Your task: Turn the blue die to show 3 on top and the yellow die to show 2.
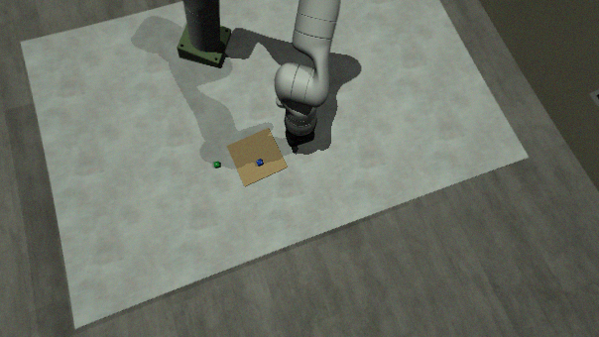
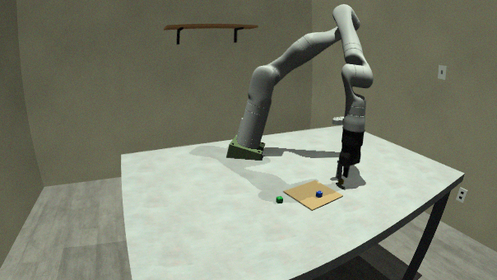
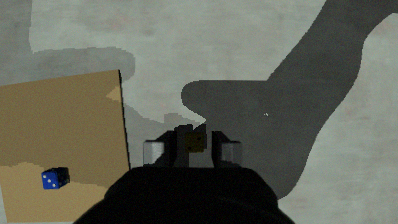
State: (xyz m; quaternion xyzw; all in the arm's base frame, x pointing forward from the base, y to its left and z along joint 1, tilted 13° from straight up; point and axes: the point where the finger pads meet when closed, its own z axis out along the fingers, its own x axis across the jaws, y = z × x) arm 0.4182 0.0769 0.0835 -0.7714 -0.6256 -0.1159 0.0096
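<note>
Yellow die (image 3: 195, 141): seen in the wrist view between the two fingers of the hand, in deep shadow; it is off the mat, over the bare worktop beside the mat's edge. Contact with the fingers cannot be told.
Hand (image 3: 192, 151): fingers are held part-way apart, standing either side of the yellow die and not pressed on it; pointed straight down, close to the worktop (image 2: 197, 231).
Blue die (image 1: 260, 162): found on the mat, flat on a face, well inside the edges. Pips are visible on it in the wrist view, but the top number cannot be read.
Mat (image 1: 250, 149): tan square, laid flat on the worktop, partly in the arm's shadow.
Green die (image 1: 216, 165): placed on the worktop just off the mat's corner, apart from both other dice.
Arm base (image 1: 184, 50): green plate, fixed at the far side of the worktop.
</note>
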